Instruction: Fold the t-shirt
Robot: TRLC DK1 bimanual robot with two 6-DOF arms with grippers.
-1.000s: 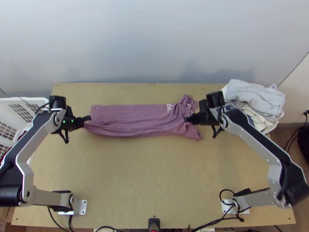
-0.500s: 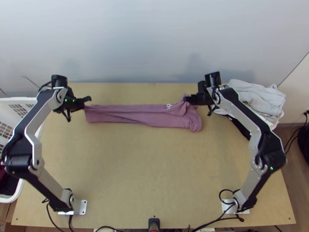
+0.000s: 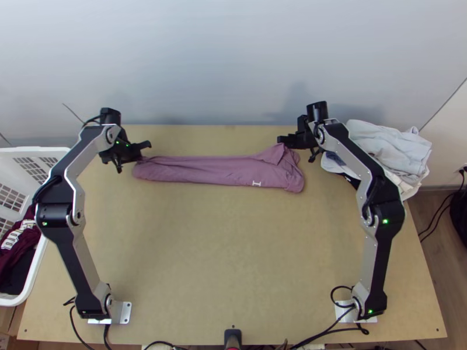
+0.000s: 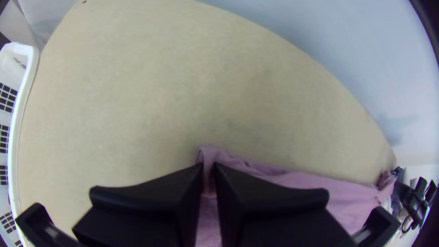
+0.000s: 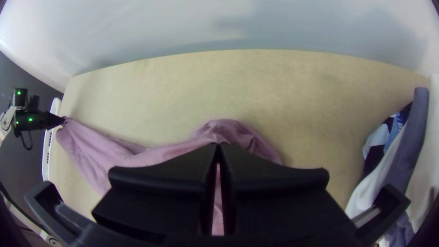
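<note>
The mauve t-shirt [image 3: 216, 170] stretches as a long narrow strip across the back of the table, partly lifted at its two ends. At its left end my left gripper [image 3: 145, 153] is shut on a gathered edge; the left wrist view has that gripper [image 4: 209, 171] with mauve cloth [image 4: 343, 194] pinched between its fingers. My right gripper [image 3: 281, 143] holds the other end near the table's back edge. In the right wrist view the tips of the right gripper [image 5: 218, 148] are closed on the bunched shirt [image 5: 160, 153]. How the layers lie inside the strip I cannot tell.
A white basket [image 3: 36, 274] with dark red and black clothes stands at the table's left side. Light garments [image 3: 388, 146] are heaped in a container at the back right. Bare tabletop [image 3: 227, 251] lies in front of the shirt, and a pale wall [image 3: 233, 58] rises behind.
Both grippers have gone toward the back of the table with the shirt, the left one lately also rightward. The cloth strip has become narrower, and its lettering now sits at the front edge.
</note>
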